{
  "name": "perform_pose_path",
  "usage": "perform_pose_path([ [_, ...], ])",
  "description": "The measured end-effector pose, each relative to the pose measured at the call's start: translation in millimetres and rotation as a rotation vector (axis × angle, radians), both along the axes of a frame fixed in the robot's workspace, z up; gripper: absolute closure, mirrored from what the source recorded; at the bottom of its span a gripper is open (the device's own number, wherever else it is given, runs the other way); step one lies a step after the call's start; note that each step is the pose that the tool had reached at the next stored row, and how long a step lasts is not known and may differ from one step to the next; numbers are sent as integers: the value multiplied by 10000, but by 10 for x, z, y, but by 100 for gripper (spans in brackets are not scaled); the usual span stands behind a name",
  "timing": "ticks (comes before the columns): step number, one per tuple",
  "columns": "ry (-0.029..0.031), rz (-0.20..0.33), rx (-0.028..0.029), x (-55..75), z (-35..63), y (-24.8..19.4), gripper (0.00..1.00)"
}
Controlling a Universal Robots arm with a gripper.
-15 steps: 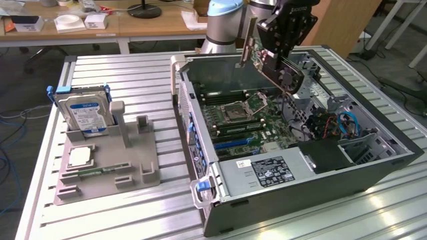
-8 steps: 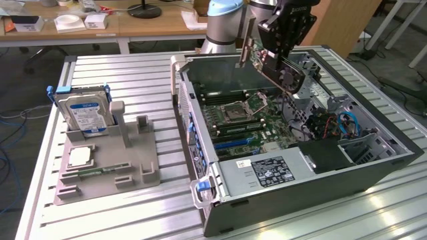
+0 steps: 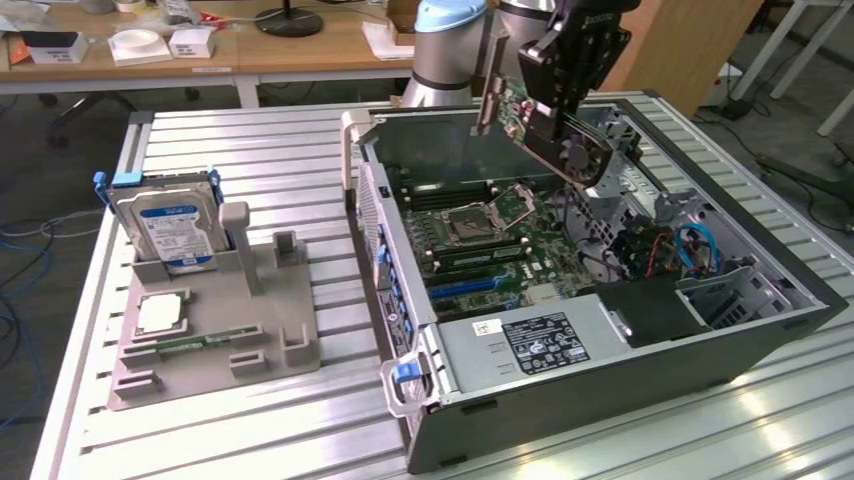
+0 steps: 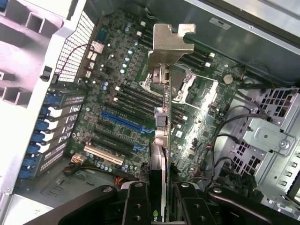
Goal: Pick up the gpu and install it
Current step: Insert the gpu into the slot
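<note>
While the claw (image 3: 558,105) hangs over the open computer case (image 3: 747,330), I see it clamped on the gpu (image 3: 577,152), which is held tilted in the air above the motherboard (image 3: 494,240). On the worktop (image 3: 267,160), at the exterior view's left, a hard drive (image 3: 167,225) stands in a grey holder (image 3: 267,340).

The support surface is a metal table (image 3: 240,150) built from parallel ribbed aluminium profiles with grooves running across its width. Two items rest directly on it.

1. A grey moulded holder (image 3: 274,350) lies flat on the exterior view's left half, with slots and upright posts on its upper face.
2. An open computer case (image 3: 601,410) lies on its side on the exterior view's right half, with its interior facing up.

The holder and the case sit near each other, with a narrow strip of bare table between them.
</note>
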State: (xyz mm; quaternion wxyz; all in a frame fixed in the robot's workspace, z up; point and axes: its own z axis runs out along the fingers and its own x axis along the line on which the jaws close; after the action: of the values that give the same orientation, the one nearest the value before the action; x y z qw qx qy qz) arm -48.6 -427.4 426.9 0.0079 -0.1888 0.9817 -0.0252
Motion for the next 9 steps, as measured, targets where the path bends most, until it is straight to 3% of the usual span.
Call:
perform_pose_path([
  [9,0,517,0,0,0,-1,74],
])
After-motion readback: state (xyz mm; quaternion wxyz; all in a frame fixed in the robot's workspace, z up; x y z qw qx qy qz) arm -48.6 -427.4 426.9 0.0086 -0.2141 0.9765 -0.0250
